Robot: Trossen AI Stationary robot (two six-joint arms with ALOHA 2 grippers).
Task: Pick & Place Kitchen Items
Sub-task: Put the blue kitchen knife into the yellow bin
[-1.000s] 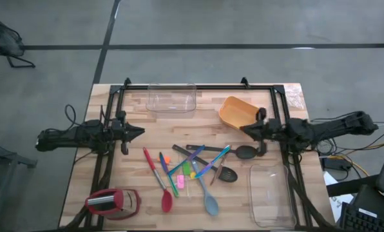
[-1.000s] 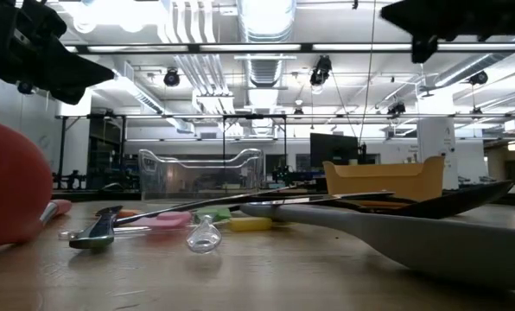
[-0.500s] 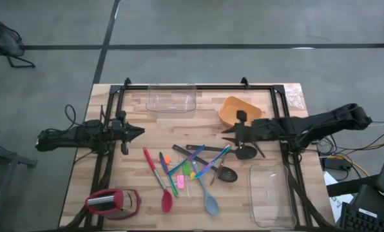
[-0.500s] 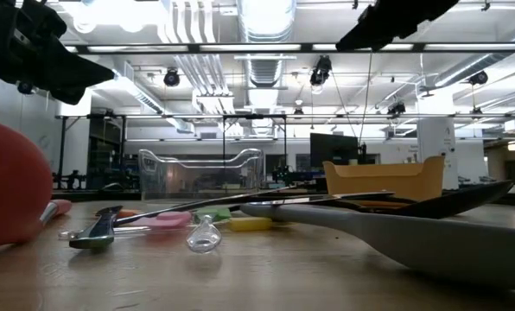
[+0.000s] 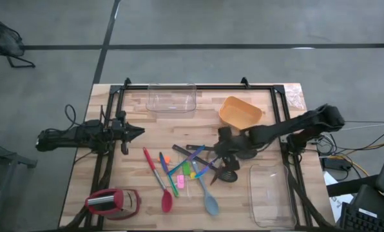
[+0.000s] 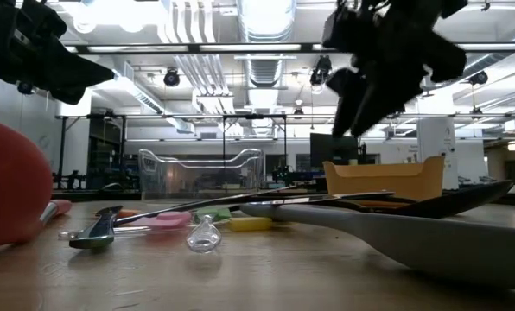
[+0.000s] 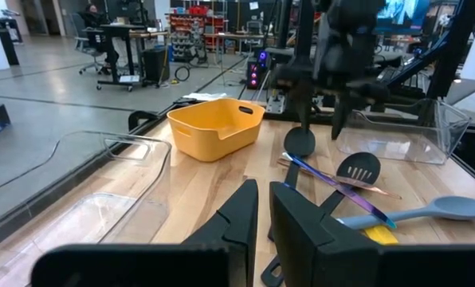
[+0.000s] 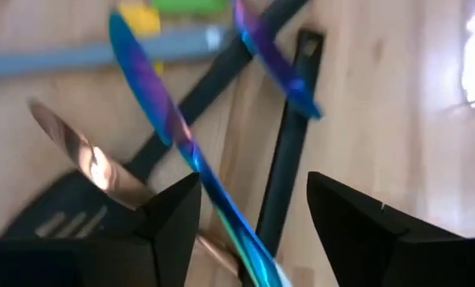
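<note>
Right wrist view shows right gripper [image 8: 249, 215] spread above iridescent cutlery [image 8: 170, 119].

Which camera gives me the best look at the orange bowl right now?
The high view: the orange bowl shows whole, on the table's far right part, apart from the utensil pile. The left wrist view also shows it clearly, but obliquely. The low view catches only its side wall. The right wrist view misses it.

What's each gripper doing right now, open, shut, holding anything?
Left gripper: shut, empty, waiting at the table's left edge.
Right gripper: open, holding nothing, above the pile of utensils, straddling an iridescent blue utensil.
</note>
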